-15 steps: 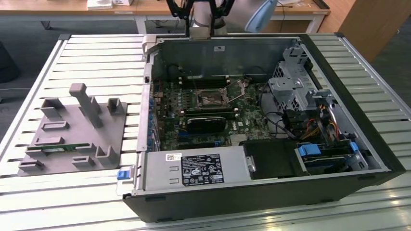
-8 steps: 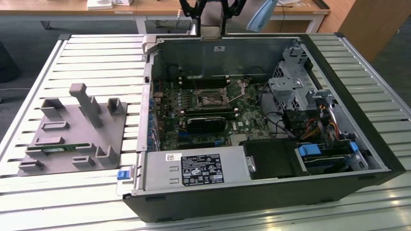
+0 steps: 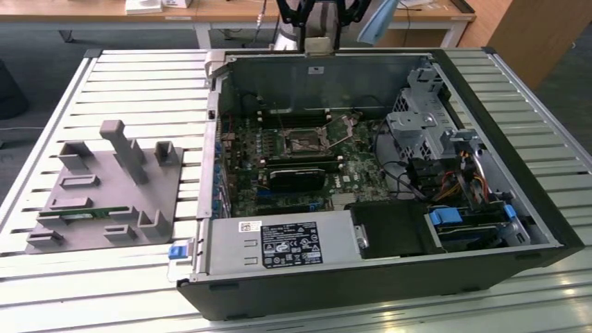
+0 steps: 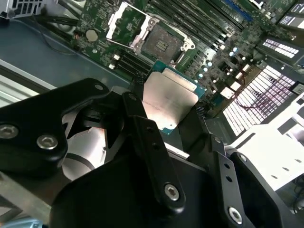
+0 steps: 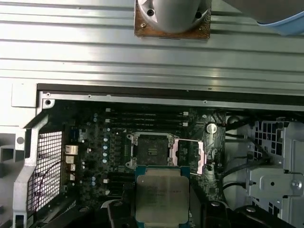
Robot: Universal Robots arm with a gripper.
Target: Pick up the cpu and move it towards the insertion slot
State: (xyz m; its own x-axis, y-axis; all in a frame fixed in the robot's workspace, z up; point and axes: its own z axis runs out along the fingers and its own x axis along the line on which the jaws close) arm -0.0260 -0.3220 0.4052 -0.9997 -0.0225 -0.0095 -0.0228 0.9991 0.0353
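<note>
While pinched by its thin edges in the gripper (image 4: 170,110), low in the first wrist view: cpu (image 5: 162,195), light, stiff, easily hurt, near the insertion slot (image 5: 150,150).

Pincer (image 4: 178,111) is matte black all over: two thick finger links, each with silver socket-head screws recessed along its length, pivoting off a chunkier black body behind them. Just behind that body in the second wrist view sits a brushed silver metal section, next to a rounded black link (image 4: 35,130) carrying two more silver screws. In the first wrist view a round grey arm base (image 5: 172,14) with dark bolt holes sits on a square brown plate (image 5: 172,32), with a pale blue cover edge (image 5: 287,23) off to one side.
</note>
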